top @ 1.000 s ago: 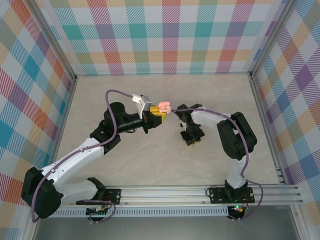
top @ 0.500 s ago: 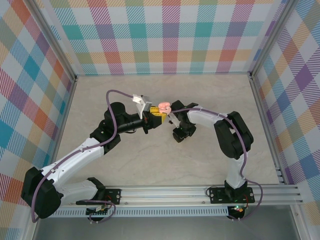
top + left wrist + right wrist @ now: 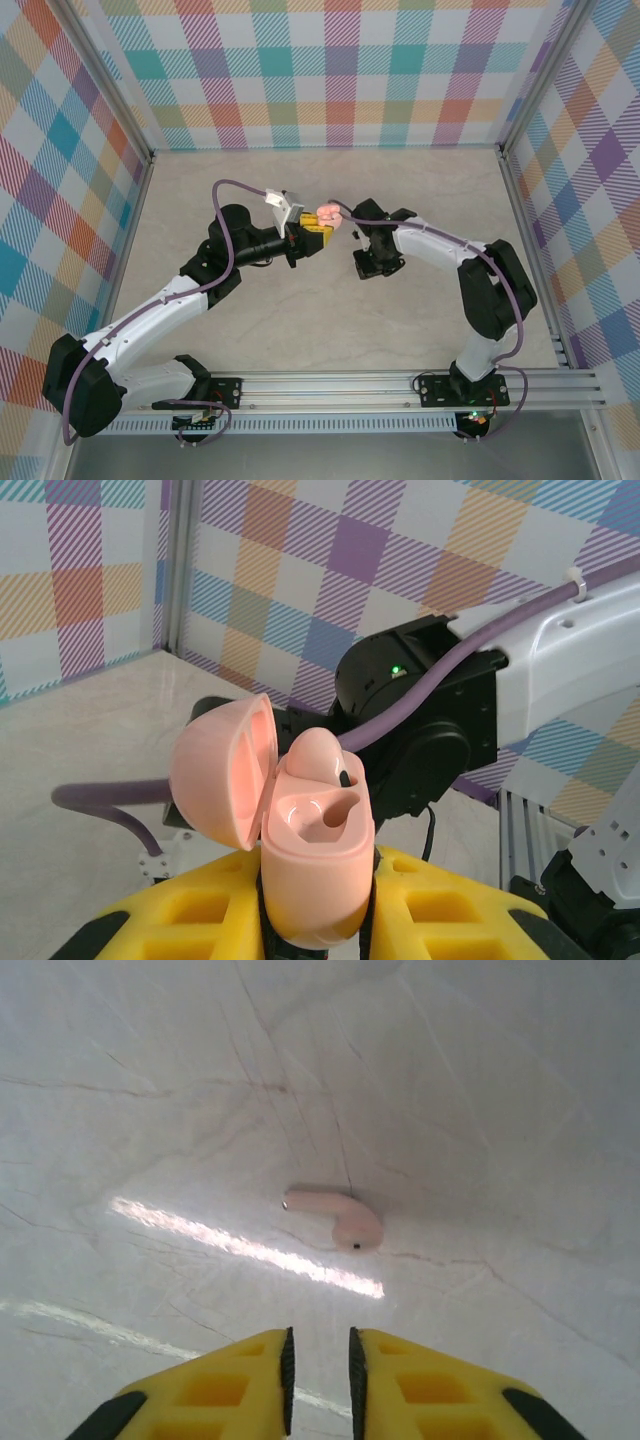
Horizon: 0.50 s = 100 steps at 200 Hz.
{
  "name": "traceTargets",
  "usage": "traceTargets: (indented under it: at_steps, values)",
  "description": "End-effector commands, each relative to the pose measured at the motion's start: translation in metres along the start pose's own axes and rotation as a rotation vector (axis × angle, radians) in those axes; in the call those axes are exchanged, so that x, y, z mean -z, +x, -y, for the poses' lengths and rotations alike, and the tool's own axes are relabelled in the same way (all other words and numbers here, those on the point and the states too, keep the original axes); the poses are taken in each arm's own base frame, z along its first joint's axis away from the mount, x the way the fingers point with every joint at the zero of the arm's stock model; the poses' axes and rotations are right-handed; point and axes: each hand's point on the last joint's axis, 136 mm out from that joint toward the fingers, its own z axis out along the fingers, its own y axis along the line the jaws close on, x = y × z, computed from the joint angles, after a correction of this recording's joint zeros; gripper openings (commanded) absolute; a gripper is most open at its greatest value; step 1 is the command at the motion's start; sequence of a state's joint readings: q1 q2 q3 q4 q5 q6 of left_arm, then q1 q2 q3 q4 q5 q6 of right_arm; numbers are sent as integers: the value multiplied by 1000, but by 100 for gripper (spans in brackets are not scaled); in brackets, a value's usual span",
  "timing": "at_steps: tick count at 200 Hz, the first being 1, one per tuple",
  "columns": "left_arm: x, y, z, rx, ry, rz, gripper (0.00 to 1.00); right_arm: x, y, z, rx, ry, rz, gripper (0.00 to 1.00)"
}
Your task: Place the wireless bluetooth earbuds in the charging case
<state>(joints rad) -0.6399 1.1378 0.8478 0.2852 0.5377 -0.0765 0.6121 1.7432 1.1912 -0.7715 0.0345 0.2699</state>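
Right wrist: one pink earbud (image 3: 332, 1216) lies mid-frame on open table (image 3: 500, 1080), right gripper (image 3: 318, 1345) part open, empty; left gripper (image 3: 315, 935) clamps one open case (image 3: 318, 865).

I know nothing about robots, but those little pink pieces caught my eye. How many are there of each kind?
Pink charging case: 1
Pink earbuds: 2 (one seated in the open case, one lying on the table)
Total: 3
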Motion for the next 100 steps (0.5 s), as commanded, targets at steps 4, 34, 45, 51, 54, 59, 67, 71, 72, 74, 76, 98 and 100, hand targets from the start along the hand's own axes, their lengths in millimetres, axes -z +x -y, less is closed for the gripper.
traceTargets:
  at_steps: [4,34,45,51,54,59,67,71,72,74,76,98,100]
  values:
    - [-1,-6,9,-33,26,12,25,-16,12,3,-107,5,-56,18]
    - [-2,-6,9,-34,28,13,25,-28,12,10,-132,49,-75,14]
    - [-1,-6,9,-33,28,13,25,-31,11,12,-136,67,-77,13]
    - [-2,-6,9,-34,28,13,25,-32,10,14,-141,81,-76,13]
    - [-1,-7,9,-35,28,15,25,-33,10,16,-143,88,-77,13]
    - [-2,-6,9,-34,27,14,25,-34,9,17,-145,99,-78,12]
    - [-2,-6,8,-33,26,12,25,-36,8,20,-147,120,-79,12]
    - [-2,-6,8,-33,26,12,25,-36,7,22,-149,129,-78,12]
    - [-1,-7,8,-34,26,14,25,-36,7,22,-149,132,-78,12]
    - [-1,-6,8,-33,26,13,25,-37,7,23,-148,136,-79,12]
    - [-2,-6,8,-33,25,13,25,-37,6,23,-149,141,-78,12]
    - [-1,-6,9,-35,25,12,25,-38,1,29,-149,177,-67,12]
    - [-1,-6,8,-34,24,11,25,-38,1,29,-148,180,-65,12]
